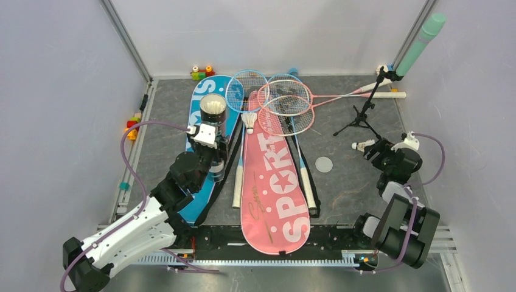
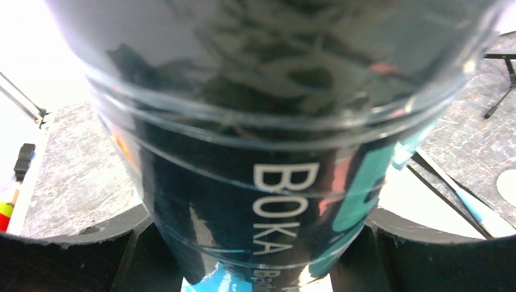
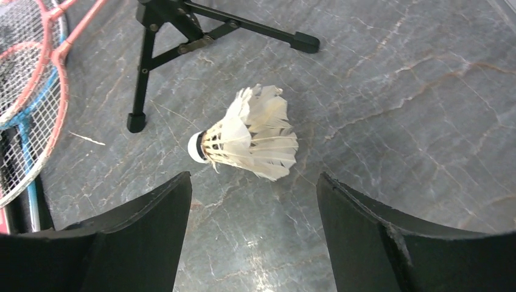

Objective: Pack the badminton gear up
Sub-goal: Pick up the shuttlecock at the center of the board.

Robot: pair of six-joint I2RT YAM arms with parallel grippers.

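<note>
My left gripper (image 1: 208,143) is shut on the dark cylindrical tube (image 1: 213,109), which stands upright with its mouth open over the blue bag (image 1: 202,100). The tube (image 2: 268,158), marked "BOKA", fills the left wrist view between the fingers (image 2: 73,249). A white shuttlecock (image 3: 249,135) lies on its side on the table just beyond my right gripper (image 3: 252,182), which is open and empty. From above, that shuttlecock (image 1: 364,146) lies at the tip of the right gripper (image 1: 378,150). A second shuttlecock (image 1: 249,121) rests on the pink bag (image 1: 274,194). Blue and pink rackets (image 1: 286,100) lie crossed at the back.
A black tripod stand (image 1: 364,112) holding a teal cylinder (image 1: 421,44) stands just behind the right gripper; its feet (image 3: 137,121) are close to the shuttlecock. A round clear lid (image 1: 324,164) lies beside the pink bag. Toy blocks (image 1: 201,73) sit at the back and along the left edge (image 1: 132,125).
</note>
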